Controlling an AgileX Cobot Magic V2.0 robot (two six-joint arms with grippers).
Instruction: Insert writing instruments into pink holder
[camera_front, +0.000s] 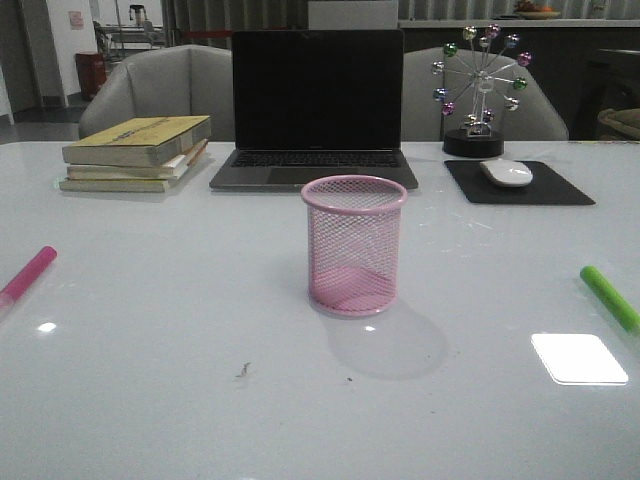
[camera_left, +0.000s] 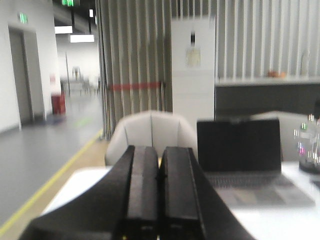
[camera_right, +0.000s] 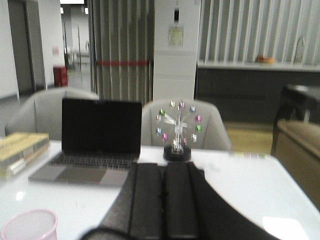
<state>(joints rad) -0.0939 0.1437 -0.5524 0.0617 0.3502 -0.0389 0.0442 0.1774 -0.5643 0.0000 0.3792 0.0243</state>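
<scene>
The pink holder (camera_front: 354, 246) is a wire-mesh cup standing upright and empty at the middle of the white table; its rim (camera_right: 29, 224) also shows in the right wrist view. The magenta-pink marker (camera_front: 27, 275) lies flat at the table's left edge. The green marker (camera_front: 610, 297) lies flat at the right edge. Neither arm appears in the front view. My left gripper (camera_left: 160, 150) is shut with nothing between its fingers, held above the table's left side. My right gripper (camera_right: 164, 167) is shut and empty too, raised over the right side, well apart from the cup.
An open laptop (camera_front: 316, 110) stands behind the cup. A stack of books (camera_front: 135, 152) lies at the back left. A black mouse pad with a white mouse (camera_front: 507, 172) and a ferris-wheel ornament (camera_front: 478, 95) are at the back right. Grey chairs stand behind the table.
</scene>
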